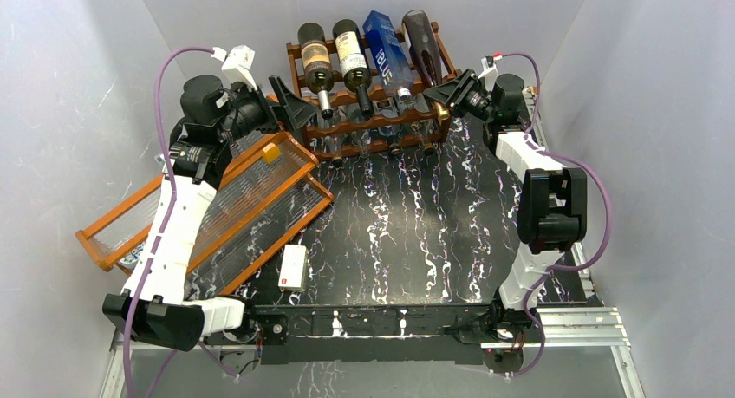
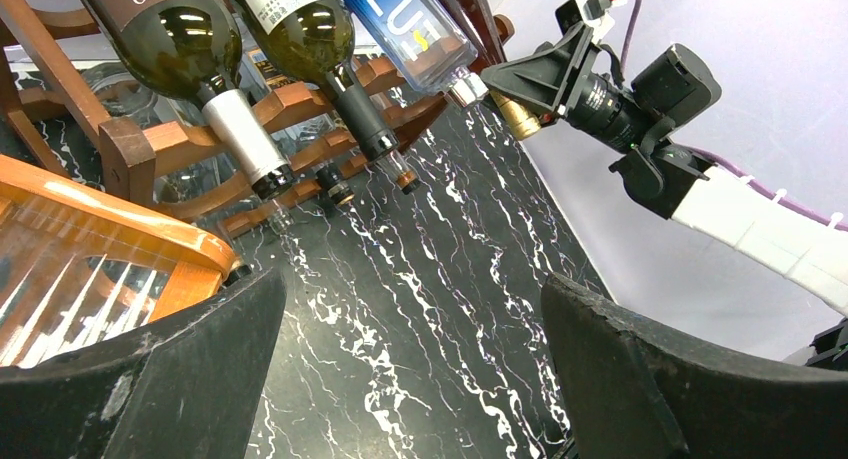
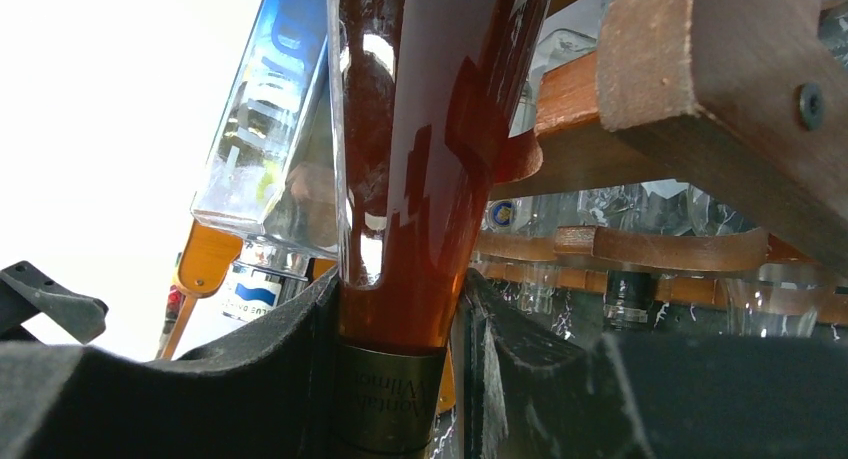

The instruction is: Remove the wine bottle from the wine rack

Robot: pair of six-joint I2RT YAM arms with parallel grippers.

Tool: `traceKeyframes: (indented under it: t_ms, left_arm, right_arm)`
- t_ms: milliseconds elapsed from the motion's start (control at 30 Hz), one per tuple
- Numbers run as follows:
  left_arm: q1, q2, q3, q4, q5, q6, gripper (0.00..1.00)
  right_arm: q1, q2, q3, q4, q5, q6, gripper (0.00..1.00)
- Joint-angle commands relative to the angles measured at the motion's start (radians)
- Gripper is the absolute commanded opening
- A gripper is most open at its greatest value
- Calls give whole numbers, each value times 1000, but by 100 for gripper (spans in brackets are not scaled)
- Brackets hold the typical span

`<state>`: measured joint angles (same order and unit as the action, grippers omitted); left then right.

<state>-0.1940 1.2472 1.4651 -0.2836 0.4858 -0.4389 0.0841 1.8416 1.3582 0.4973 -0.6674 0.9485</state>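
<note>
The dark reddish-brown wine rack (image 1: 381, 125) stands at the back of the table with several bottles lying in its top tier. My right gripper (image 1: 444, 99) is shut on the neck of the rightmost wine bottle (image 1: 422, 35), which still lies in the rack. In the right wrist view the amber neck with its gold foil band (image 3: 400, 369) sits between my fingers (image 3: 270, 379), beside a rack rail (image 3: 690, 89). My left gripper (image 1: 299, 110) is open and empty at the rack's left front. In the left wrist view its fingers (image 2: 150, 379) stand wide apart above the table.
Two dark green bottles (image 1: 316, 64) (image 1: 351, 55) and a blue bottle (image 1: 386, 47) lie beside the held one. More bottles fill the lower tier. An orange-framed tray with clear ribbed panels (image 1: 234, 203) lies tilted at the left. A small white box (image 1: 294, 268) sits near the front.
</note>
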Motion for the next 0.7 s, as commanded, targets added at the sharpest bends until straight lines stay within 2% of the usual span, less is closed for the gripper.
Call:
traceKeyframes:
  t_ms: [0, 667]
  left_arm:
    - [-5, -26, 4, 27, 5, 2, 98]
    - [-5, -32, -1, 26, 4, 5, 98]
  right_arm:
    - [34, -148, 66, 362, -127, -35, 0]
    - [29, -194, 157, 331, -85, -2, 0]
